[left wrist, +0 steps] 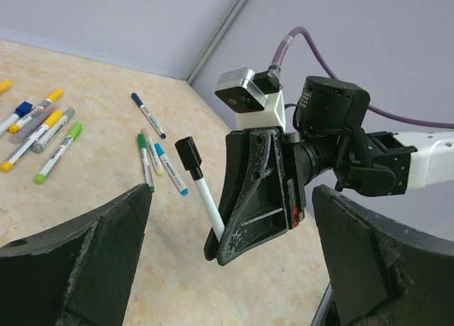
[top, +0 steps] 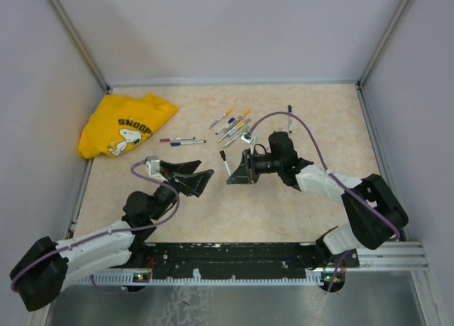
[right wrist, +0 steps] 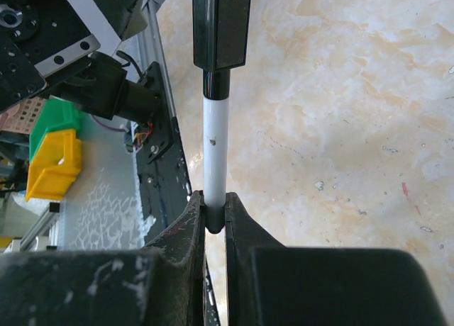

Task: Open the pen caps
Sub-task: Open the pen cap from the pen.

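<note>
My right gripper (top: 233,176) is shut on the lower end of a white pen (right wrist: 215,149), which points away from it with its black pen cap (right wrist: 221,28) on the far end. The left wrist view shows the same pen (left wrist: 207,202), capped (left wrist: 189,156), sticking up out of the right gripper (left wrist: 234,234). My left gripper (top: 206,172) stands wide open just left of it, its fingers (left wrist: 78,262) spread to either side and touching nothing. Several capped pens (top: 234,124) lie on the table behind.
A yellow Snoopy shirt (top: 124,124) lies crumpled at the back left. Two pens (top: 181,140) lie beside it and a single blue-capped pen (top: 289,117) lies at the back right. Grey walls enclose the beige tabletop (top: 234,212).
</note>
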Robot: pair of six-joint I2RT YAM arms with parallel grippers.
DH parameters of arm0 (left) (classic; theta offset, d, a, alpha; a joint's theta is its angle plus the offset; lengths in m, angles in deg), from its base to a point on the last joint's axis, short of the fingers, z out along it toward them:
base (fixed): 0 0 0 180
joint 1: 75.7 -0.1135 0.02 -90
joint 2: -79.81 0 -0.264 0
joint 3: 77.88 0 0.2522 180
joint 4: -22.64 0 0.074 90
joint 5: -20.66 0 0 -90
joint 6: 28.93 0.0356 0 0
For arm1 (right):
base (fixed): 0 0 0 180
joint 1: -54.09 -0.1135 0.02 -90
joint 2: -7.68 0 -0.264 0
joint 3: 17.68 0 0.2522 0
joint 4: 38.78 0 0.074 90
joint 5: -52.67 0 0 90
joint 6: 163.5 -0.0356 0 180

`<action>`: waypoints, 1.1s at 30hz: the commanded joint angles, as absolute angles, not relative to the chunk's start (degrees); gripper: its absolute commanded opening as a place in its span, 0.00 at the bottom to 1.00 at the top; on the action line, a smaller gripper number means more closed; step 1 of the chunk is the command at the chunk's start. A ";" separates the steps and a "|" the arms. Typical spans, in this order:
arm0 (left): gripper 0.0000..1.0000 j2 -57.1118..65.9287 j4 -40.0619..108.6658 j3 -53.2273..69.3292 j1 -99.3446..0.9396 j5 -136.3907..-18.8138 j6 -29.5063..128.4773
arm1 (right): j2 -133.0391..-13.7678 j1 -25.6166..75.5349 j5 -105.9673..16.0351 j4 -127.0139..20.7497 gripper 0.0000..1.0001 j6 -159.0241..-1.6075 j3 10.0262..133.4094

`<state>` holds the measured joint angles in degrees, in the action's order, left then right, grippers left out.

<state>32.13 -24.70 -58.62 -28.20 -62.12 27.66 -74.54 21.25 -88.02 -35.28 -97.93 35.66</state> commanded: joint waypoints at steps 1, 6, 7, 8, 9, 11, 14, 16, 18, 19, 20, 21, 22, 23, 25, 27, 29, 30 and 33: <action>1.00 33.00 -20.25 -56.14 -32.20 -69.60 25.09 | -74.59 21.56 -88.96 -33.99 0.00 -96.22 38.97; 0.99 30.73 -23.50 -57.21 -41.74 -81.08 16.93 | -74.68 21.56 -89.07 -34.08 0.00 -95.96 38.97; 1.00 30.06 -25.38 -57.78 -43.20 -82.56 15.46 | -74.68 21.57 -89.09 -34.16 0.00 -95.85 38.97; 0.99 29.47 -27.30 -58.32 -44.34 -83.67 14.35 | -74.68 21.57 -89.09 -34.21 0.00 -95.78 38.97; 0.99 28.94 -28.64 -58.67 -45.18 -84.48 13.43 | -74.72 21.57 -89.09 -34.25 0.00 -95.74 38.97; 0.99 28.22 -29.58 -58.58 -46.51 -85.98 12.54 | -74.76 21.57 -89.09 -34.46 0.00 -95.44 39.05; 0.99 27.43 -29.67 -58.04 -47.49 -87.44 12.25 | -74.93 21.57 -89.09 -34.61 0.00 -95.21 39.08; 0.99 27.07 -29.96 -57.88 -47.99 -87.78 12.12 | -75.02 21.57 -89.18 -34.68 0.00 -94.97 39.11; 0.99 26.87 -30.44 -58.02 -48.29 -87.66 11.88 | -75.11 21.57 -89.26 -34.76 0.00 -94.75 39.15; 0.99 26.90 -30.68 -58.04 -48.38 -87.58 11.86 | -75.12 21.57 -89.27 -34.82 0.00 -94.69 39.15; 0.99 26.85 -30.84 -58.15 -48.38 -87.30 11.78 | -75.15 21.57 -89.25 -34.91 0.00 -94.54 39.15; 1.00 26.73 -31.14 -58.24 -48.50 -87.13 11.64 | -75.20 21.52 -89.27 -35.00 0.00 -94.43 39.15; 1.00 26.59 -31.53 -58.33 -48.54 -87.11 11.43 | -75.20 21.56 -89.27 -35.04 0.00 -94.34 39.23; 1.00 26.40 -32.07 -58.43 -48.61 -87.05 11.22 | -75.20 21.57 -89.27 -35.12 0.00 -94.26 39.24; 1.00 25.43 -33.55 -58.62 -48.71 -87.16 10.71 | -75.27 21.57 -89.27 -35.20 0.00 -94.08 39.24; 1.00 24.43 -35.66 -58.71 -48.72 -87.68 9.91 | -75.36 21.57 -89.29 -35.33 0.00 -93.85 39.24; 1.00 23.24 -38.42 -59.07 -48.68 -88.05 8.85 | -75.45 21.57 -89.42 -35.46 0.00 -93.73 39.32; 1.00 22.62 -39.61 -59.26 -48.78 -88.07 8.53 | -75.54 21.57 -89.44 -35.48 0.00 -93.64 39.33; 1.00 20.82 -40.96 -59.08 -49.03 -88.38 7.93 | -75.71 21.54 -89.48 -35.73 0.00 -93.46 39.42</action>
